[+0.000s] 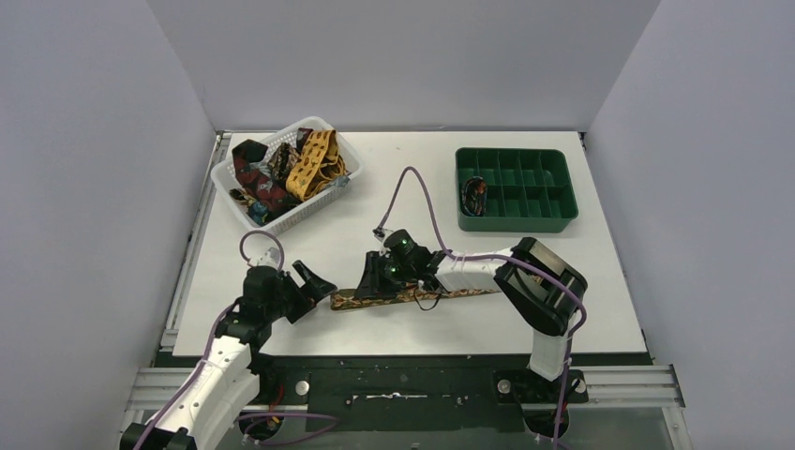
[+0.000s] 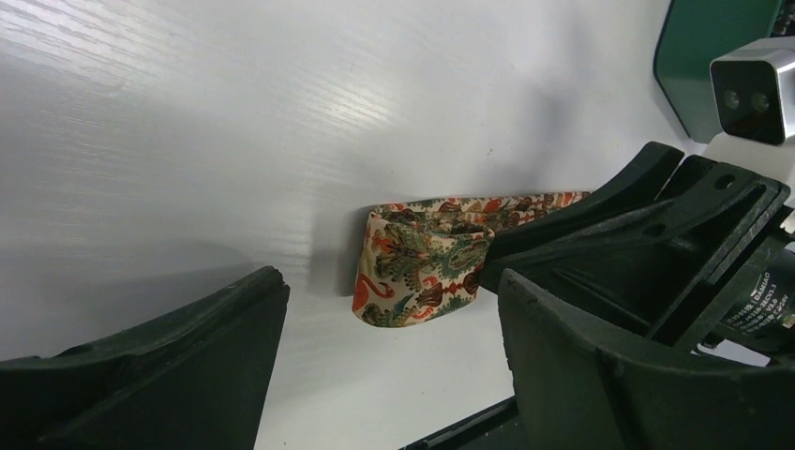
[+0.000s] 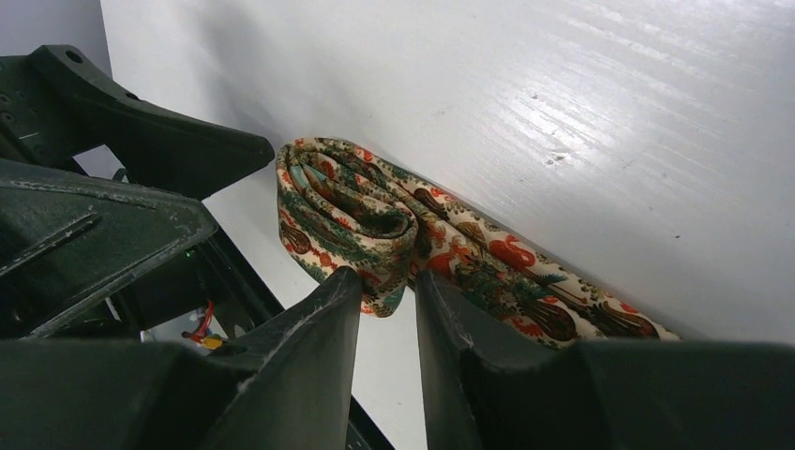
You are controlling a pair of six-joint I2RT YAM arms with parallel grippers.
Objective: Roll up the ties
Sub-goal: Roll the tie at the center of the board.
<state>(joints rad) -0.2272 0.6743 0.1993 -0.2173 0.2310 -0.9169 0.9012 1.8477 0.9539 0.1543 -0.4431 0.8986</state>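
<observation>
A cream tie with an orange, green and brown print [image 1: 441, 296] lies flat along the table's near edge. Its left end is folded into a loose loop [image 3: 342, 211]. My right gripper [image 3: 386, 286] is closing on the lower edge of that loop, and it also shows from above [image 1: 373, 279]. My left gripper [image 1: 314, 284] is open and empty just left of the loop. In the left wrist view the loop [image 2: 422, 267] sits ahead of the wide-open left gripper [image 2: 389, 314], with the right gripper's fingers [image 2: 600, 211] against its right side.
A white basket [image 1: 323, 204] at the back left holds several loose ties, dark red and mustard yellow. A green compartment tray [image 1: 516, 217] at the back right holds one small rolled tie [image 1: 474, 195]. Purple cables loop over the table by the right arm.
</observation>
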